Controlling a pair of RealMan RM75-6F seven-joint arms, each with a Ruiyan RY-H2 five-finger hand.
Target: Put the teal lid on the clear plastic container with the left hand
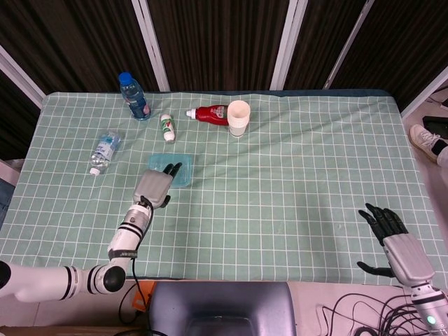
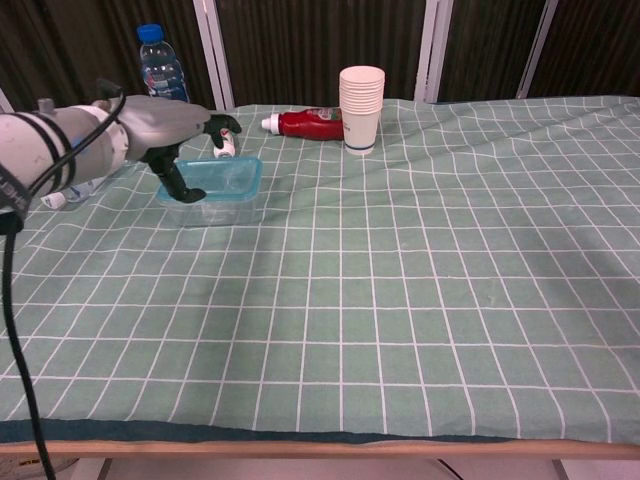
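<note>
The clear plastic container stands on the green checked cloth, left of centre, with the teal lid lying flat on top of it. In the head view most of the lid shows past my left hand. That left hand hovers above the container's near-left side, fingers stretched over it and thumb pointing down beside the lid, holding nothing. My right hand lies open with fingers spread at the table's near right edge, far from the container.
An upright blue-capped water bottle stands at the back left, and a second bottle lies on its side to the left. A small white bottle, a red bottle lying down and a stack of paper cups are behind the container.
</note>
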